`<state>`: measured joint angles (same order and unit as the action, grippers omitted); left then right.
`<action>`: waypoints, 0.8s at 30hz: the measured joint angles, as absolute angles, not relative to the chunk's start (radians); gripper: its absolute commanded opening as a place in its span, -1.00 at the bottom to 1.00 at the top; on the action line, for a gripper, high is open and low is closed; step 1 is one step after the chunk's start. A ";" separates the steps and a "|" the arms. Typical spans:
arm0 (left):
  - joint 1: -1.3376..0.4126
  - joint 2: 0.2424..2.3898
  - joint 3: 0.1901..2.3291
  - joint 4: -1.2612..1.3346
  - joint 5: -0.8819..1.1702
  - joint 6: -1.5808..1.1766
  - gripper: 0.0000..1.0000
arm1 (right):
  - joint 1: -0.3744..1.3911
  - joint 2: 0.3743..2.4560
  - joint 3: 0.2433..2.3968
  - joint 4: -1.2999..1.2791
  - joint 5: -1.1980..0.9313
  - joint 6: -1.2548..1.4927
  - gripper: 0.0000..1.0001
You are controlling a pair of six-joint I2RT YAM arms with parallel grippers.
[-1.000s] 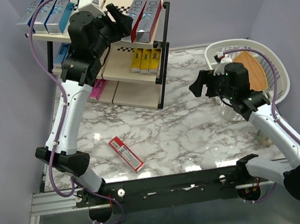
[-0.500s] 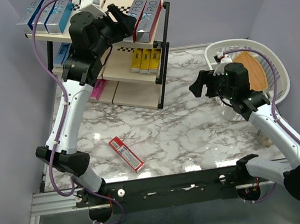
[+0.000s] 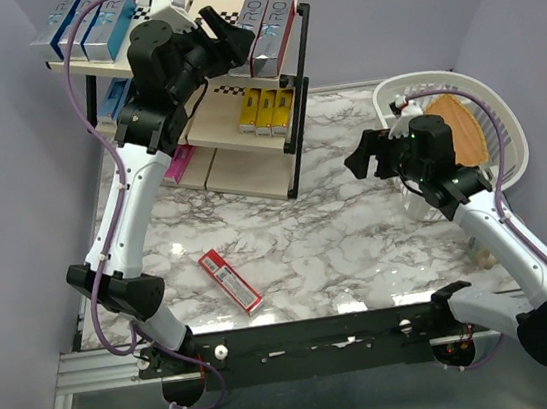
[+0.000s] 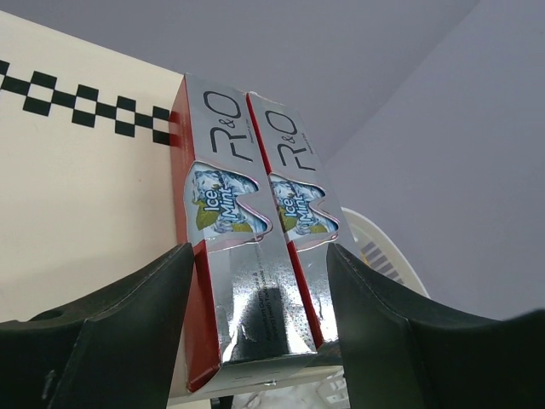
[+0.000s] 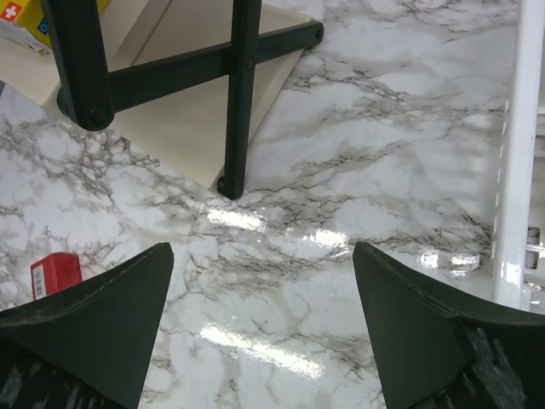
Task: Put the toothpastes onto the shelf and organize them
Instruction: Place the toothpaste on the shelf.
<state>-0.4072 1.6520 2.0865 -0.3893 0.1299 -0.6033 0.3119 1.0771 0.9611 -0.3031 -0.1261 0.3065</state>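
Note:
Two silver-and-red toothpastes point(image 3: 271, 31) lie side by side at the right end of the shelf's top board point(image 3: 211, 7). My left gripper point(image 3: 228, 35) is at the left side of the left box. In the left wrist view its fingers point(image 4: 153, 298) are apart, so the left gripper point(image 4: 260, 256) is not shut on the pair. Blue boxes point(image 3: 89, 25) fill the top left, yellow ones point(image 3: 268, 109) the middle board, and pink ones point(image 3: 179, 163) the bottom. A red box point(image 3: 230, 281) lies on the marble table. My right gripper point(image 3: 363, 157) hovers open and empty over the table.
A white plastic basket point(image 3: 487, 101) at the right holds a wooden wedge point(image 3: 461, 134). In the right wrist view the shelf's black leg point(image 5: 238, 94) stands ahead, the basket rim point(image 5: 515, 170) is at the right and the red box's end point(image 5: 55, 274) at the left.
My left gripper and the two silver-and-red boxes have shifted slightly to the right on the top board. The right arm has not moved.

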 measured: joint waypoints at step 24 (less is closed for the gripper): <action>-0.408 0.926 1.380 -0.268 -0.233 -0.276 0.98 | 0.625 1.214 0.855 -0.252 -0.330 0.274 0.88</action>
